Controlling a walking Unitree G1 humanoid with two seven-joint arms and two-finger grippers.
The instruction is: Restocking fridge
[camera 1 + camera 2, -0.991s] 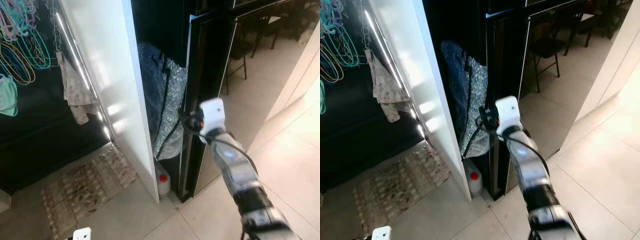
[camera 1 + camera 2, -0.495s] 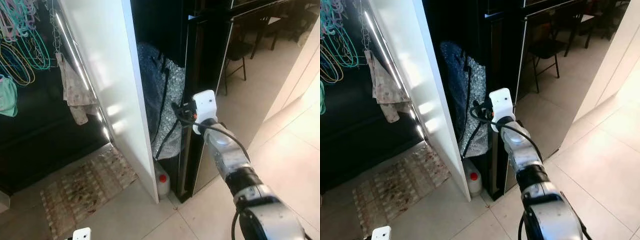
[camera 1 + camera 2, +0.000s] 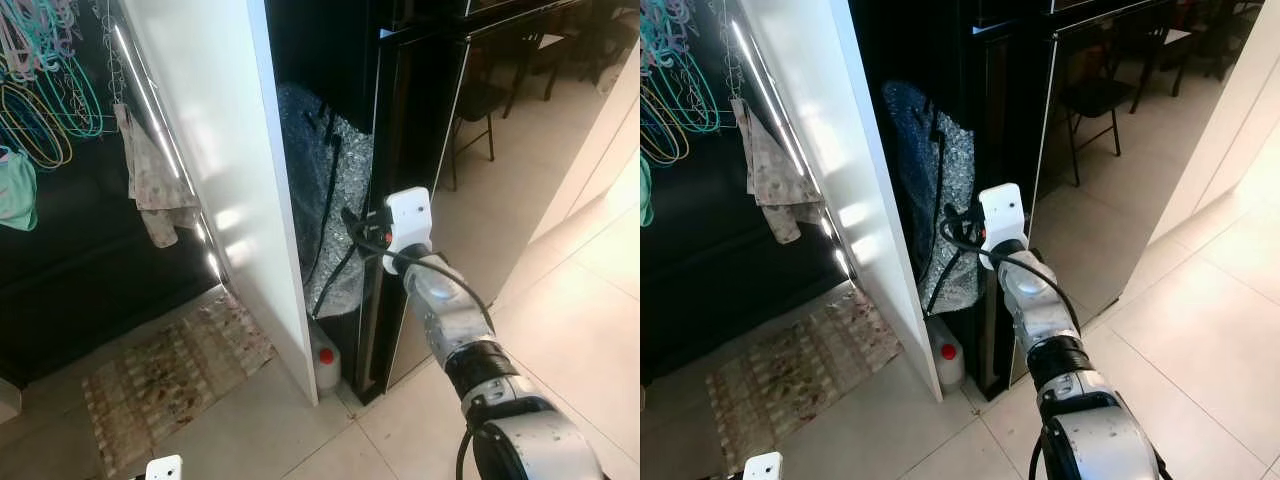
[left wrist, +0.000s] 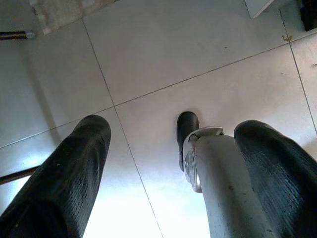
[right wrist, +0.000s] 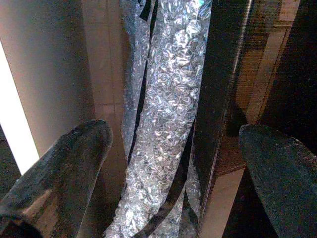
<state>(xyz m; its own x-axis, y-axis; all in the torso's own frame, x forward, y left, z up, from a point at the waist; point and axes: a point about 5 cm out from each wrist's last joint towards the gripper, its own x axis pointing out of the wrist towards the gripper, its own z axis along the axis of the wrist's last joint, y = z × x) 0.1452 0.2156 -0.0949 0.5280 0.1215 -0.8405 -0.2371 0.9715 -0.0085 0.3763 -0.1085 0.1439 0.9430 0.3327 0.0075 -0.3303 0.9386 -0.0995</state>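
Note:
The black glossy fridge (image 3: 425,150) stands upright, its door's left edge (image 3: 380,200) beside a dark gap. My right arm reaches forward, and my right gripper (image 3: 352,222) is at that edge at mid height. In the right wrist view the gripper (image 5: 171,136) is open, its two black fingers (image 5: 74,158) spread either side of the dark door edge (image 5: 218,99), with nothing gripped. My left gripper (image 4: 171,126) hangs low and open over the tiled floor.
A silver bubble-wrap bundle (image 3: 335,190) with black cords fills the gap left of the fridge. A white wall panel (image 3: 210,160) stands further left. A red-capped bottle (image 3: 325,363) sits on the floor below. A rug (image 3: 170,380), hangers (image 3: 40,100) and a hanging cloth (image 3: 150,185) are at left.
My right gripper has moved only slightly, and is still at the fridge door's left edge by the bubble wrap. The left arm has not moved.

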